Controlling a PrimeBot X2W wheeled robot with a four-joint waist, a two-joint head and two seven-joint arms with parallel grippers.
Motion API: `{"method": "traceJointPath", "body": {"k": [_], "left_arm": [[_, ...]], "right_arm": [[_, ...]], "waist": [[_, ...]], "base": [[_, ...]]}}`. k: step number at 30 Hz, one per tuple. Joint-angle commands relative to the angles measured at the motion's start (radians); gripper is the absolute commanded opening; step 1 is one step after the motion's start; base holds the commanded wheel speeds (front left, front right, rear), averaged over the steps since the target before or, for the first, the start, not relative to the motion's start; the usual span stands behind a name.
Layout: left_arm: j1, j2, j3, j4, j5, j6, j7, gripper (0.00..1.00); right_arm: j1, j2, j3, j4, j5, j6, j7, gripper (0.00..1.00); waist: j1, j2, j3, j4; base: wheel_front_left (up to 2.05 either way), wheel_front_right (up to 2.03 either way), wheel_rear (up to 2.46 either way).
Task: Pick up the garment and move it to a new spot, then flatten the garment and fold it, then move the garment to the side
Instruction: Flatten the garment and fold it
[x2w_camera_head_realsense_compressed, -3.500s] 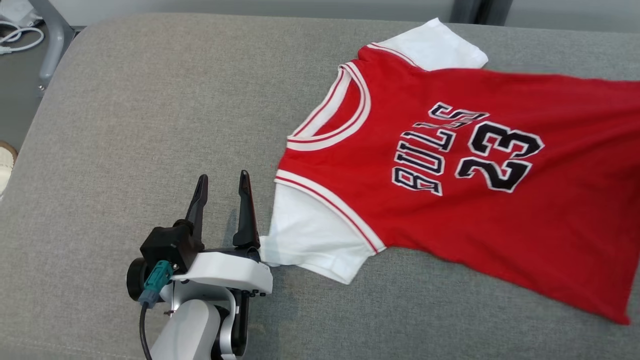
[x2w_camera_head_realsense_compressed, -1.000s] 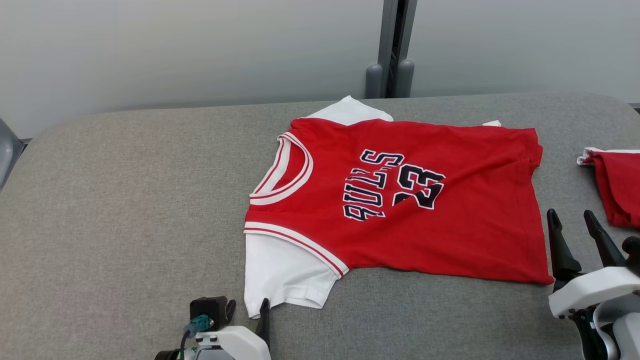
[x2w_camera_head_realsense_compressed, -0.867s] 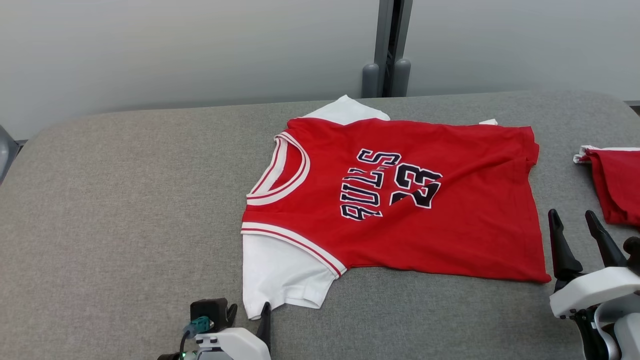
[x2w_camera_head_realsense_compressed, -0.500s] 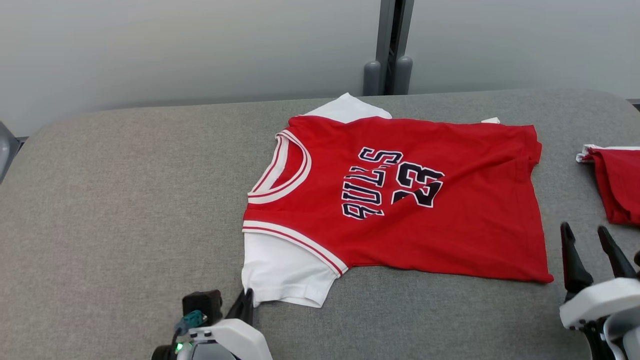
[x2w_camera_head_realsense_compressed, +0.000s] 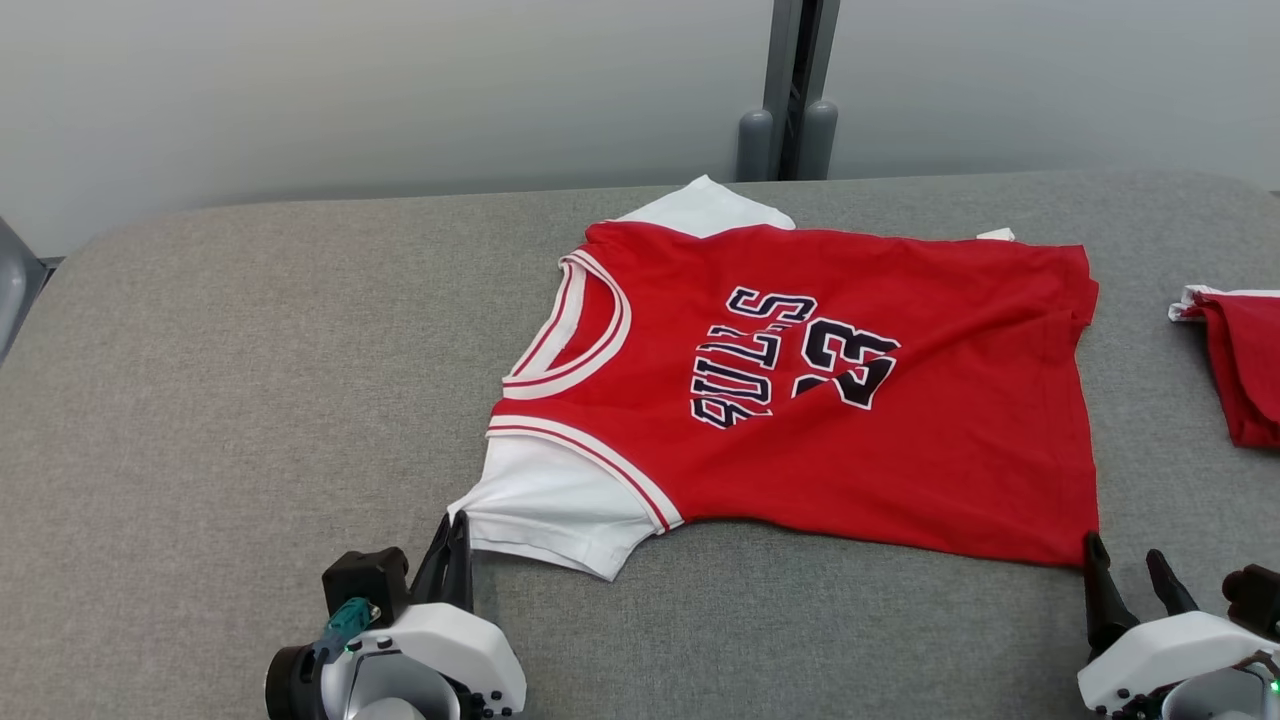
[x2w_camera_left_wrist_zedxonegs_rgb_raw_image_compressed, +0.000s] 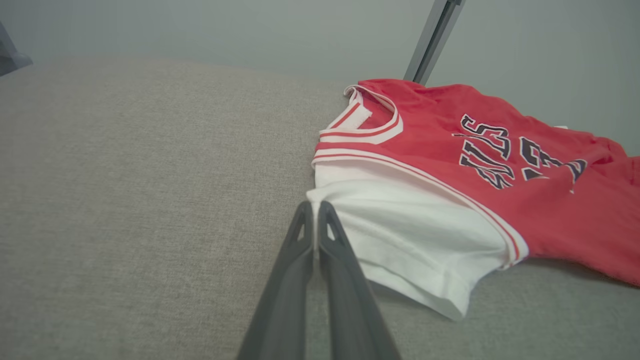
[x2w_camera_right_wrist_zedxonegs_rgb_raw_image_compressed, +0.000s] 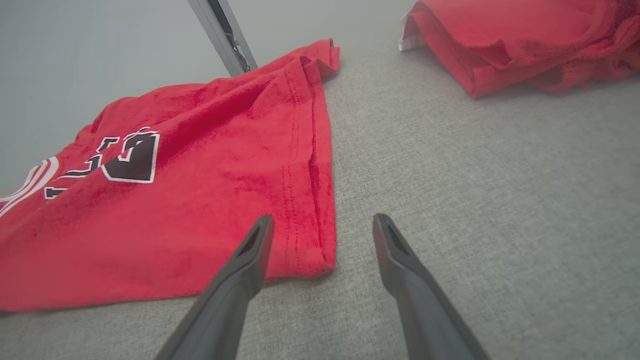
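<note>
Left end effector (x2w_camera_head_realsense_compressed: 456, 522) pinching jersey (x2w_camera_head_realsense_compressed: 880, 450) | long axis left-right | collar (x2w_camera_head_realsense_compressed: 590, 335) leftward

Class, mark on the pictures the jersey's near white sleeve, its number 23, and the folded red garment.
white sleeve (x2w_camera_head_realsense_compressed: 555, 500): head view, middle of the sleeve.
number 23 (x2w_camera_head_realsense_compressed: 845, 365): head view, middle of the digits.
folded red garment (x2w_camera_right_wrist_zedxonegs_rgb_raw_image_compressed: 525, 37): right wrist view, top layer.

Matt cloth garment (x2w_camera_head_realsense_compressed: 950, 450), rough woven tabletop (x2w_camera_head_realsense_compressed: 250, 380)

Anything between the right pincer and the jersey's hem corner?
Nothing visible. In the right wrist view the open right pincer frames the jersey's near hem corner, with bare cushion beside it.
</note>
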Motion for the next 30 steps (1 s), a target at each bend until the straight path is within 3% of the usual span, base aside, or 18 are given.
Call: {"method": "traceJointPath", "body": {"k": [1,17,18,19,20,25,30], "left_arm": [[-0.001,0.010,-0.001,-0.005,0.008,0.004,0.000,0.00],[-0.006,0.012,-0.035,-0.019,0.009,0.000,0.019,0.00],[-0.007,0.012,-0.036,-0.019,0.009,0.001,0.020,0.00],[-0.007,0.013,-0.037,-0.020,0.008,0.001,0.021,0.00],[-0.007,0.014,-0.037,-0.020,0.007,0.002,0.022,0.00],[-0.007,0.012,-0.036,-0.038,-0.008,-0.011,0.024,0.00],[0.003,-0.005,-0.017,-0.118,-0.106,-0.110,0.030,0.00]], "right_arm": [[-0.013,-0.002,0.000,0.016,0.016,0.000,0.009,1.00],[-0.071,0.021,0.044,0.134,0.201,0.000,0.019,1.00],[-0.073,0.021,0.051,0.137,0.210,0.000,0.023,0.55],[-0.074,0.019,0.059,0.139,0.218,0.000,0.025,0.16],[-0.075,0.018,0.069,0.137,0.223,0.000,0.024,0.00],[-0.088,-0.005,0.094,0.111,0.254,0.000,0.002,0.00],[-0.107,-0.032,0.125,0.049,0.263,0.000,-0.007,0.00]], "waist": [[0.0000,0.0000,0.002,0.002],[0.0000,0.0000,0.015,0.026],[0.0000,0.0000,0.016,0.027],[0.0000,0.0000,0.016,0.027],[0.0000,0.0000,0.016,0.027],[0.0000,0.0000,0.015,0.024],[0.0000,0.0000,0.003,0.010]], "base": [[0.00,0.00,0.00],[0.00,0.00,0.00],[0.00,0.00,0.00],[0.00,0.00,0.00],[0.00,0.00,0.00],[0.00,0.00,0.00],[0.00,0.00,0.00]]}}
